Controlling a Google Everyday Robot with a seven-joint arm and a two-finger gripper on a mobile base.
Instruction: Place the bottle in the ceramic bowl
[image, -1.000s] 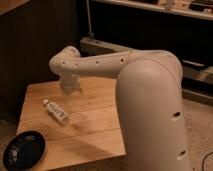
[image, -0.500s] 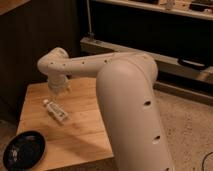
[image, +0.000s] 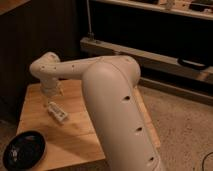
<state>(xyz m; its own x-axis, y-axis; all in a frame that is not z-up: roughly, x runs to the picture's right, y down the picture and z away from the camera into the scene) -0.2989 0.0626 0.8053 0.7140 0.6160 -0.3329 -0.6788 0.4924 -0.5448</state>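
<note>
Gripper (image: 51, 96) over bottle (image: 59, 114) (arm bent).

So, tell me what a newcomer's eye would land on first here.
The big white robot arm fills the middle of the view, reaching left over the wooden table. Its gripper hangs just above the small white bottle lying on the table's left part. The glossy black ceramic bowl sits at the table's near left corner.
</note>
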